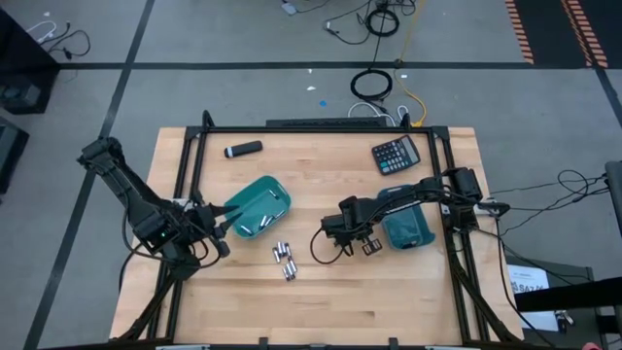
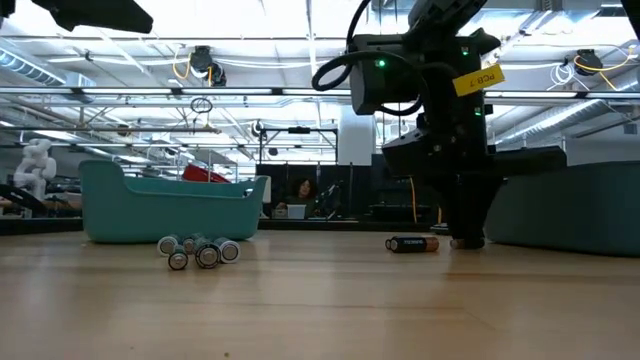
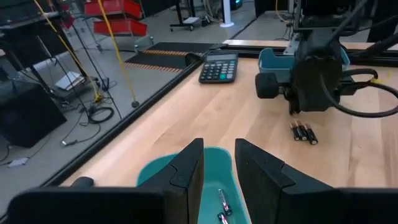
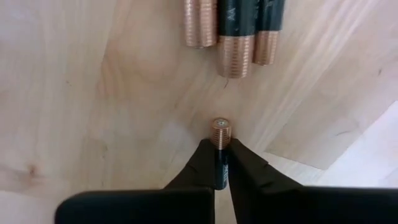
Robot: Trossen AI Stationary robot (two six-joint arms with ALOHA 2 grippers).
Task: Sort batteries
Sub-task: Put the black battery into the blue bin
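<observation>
Several silvery-white batteries (image 1: 284,259) lie in a cluster on the wood, also seen in the low view (image 2: 200,250). Three thin dark batteries with copper ends (image 4: 230,31) lie side by side just beyond my right gripper (image 4: 220,149), which is shut on a fourth one. My right gripper (image 1: 364,241) points down between the cluster and the right teal tray (image 1: 406,229). My left gripper (image 3: 217,168) is open and hovers over the near end of the left teal tray (image 1: 258,207), which holds a few batteries (image 3: 224,202). My right gripper pinches a thin dark battery between its two fingertips (image 4: 239,158), coming from above and pointing down. The battery lies across the fingers, and its copper end (image 4: 220,129) sticks out sideways toward the other three. Whether that end touches the wood, I cannot tell.
A calculator (image 1: 396,154) sits near the far right corner and a black marker-like cylinder (image 1: 243,149) near the far left. A dark frame rail (image 1: 321,128) borders the table. Bare wood stretches along the near edge (image 1: 321,311).
</observation>
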